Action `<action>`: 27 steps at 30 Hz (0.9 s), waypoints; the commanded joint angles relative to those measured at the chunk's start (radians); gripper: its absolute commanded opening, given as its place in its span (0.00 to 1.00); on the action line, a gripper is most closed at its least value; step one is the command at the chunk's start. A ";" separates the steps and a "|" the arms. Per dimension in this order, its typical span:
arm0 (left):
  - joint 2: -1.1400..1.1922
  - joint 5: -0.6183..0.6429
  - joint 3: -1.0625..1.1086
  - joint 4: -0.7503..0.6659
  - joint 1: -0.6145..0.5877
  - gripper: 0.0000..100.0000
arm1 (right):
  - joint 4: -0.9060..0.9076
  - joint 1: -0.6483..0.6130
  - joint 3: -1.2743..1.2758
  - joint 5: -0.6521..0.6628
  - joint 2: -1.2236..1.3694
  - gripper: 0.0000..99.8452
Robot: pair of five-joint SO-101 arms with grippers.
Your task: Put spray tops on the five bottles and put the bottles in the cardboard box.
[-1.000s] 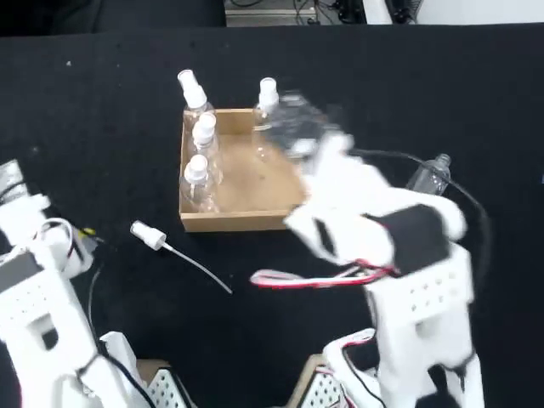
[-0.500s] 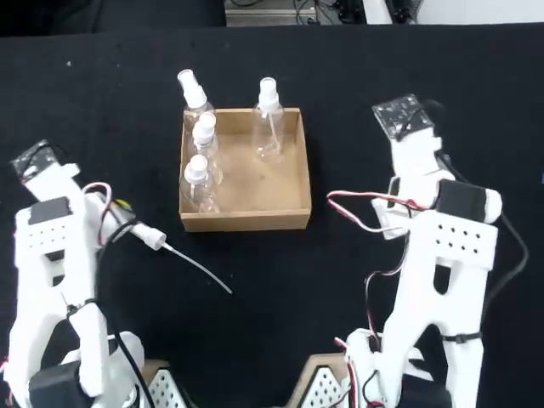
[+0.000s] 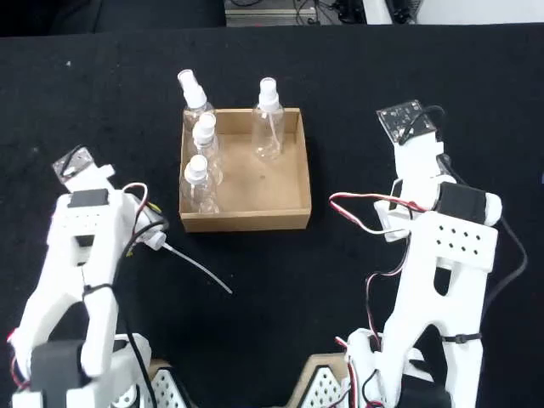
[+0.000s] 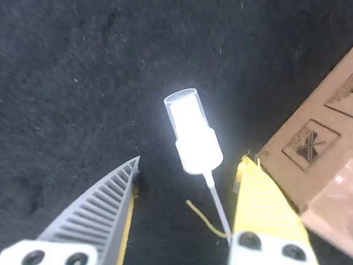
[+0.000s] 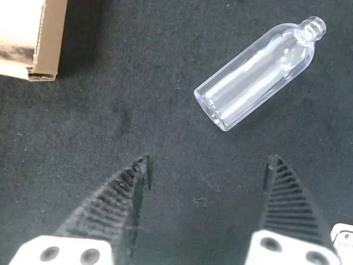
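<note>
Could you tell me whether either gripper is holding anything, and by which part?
Nothing is held: the left gripper stands open astride the spray top, the right gripper open by the uncapped bottle.

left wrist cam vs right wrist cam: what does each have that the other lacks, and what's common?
Left wrist view: a loose spray top lying on its side, dip tube attached, between the open fingers of the left claw.

Right wrist view: an uncapped clear bottle lying on its side, beyond the fingertips of the open right claw, not between them.

Both: a corner of the cardboard box at the edge, and the black table cover under everything.
</note>
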 commanded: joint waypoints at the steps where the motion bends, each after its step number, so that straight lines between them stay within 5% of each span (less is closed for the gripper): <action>1: 0.078 0.072 -0.028 -0.092 0.013 0.25 | -0.009 0.025 0.005 0.008 0.012 0.29; 10: 0.178 0.072 -0.054 -0.106 0.001 0.24 | -0.018 0.061 0.039 0.014 0.005 0.29; 16: 0.180 0.066 -0.050 -0.103 0.002 0.06 | -0.018 0.061 0.038 0.014 0.005 0.29; 27: 0.176 -0.261 -0.160 -0.104 -0.151 0.05 | -0.020 0.061 0.041 0.009 0.007 0.29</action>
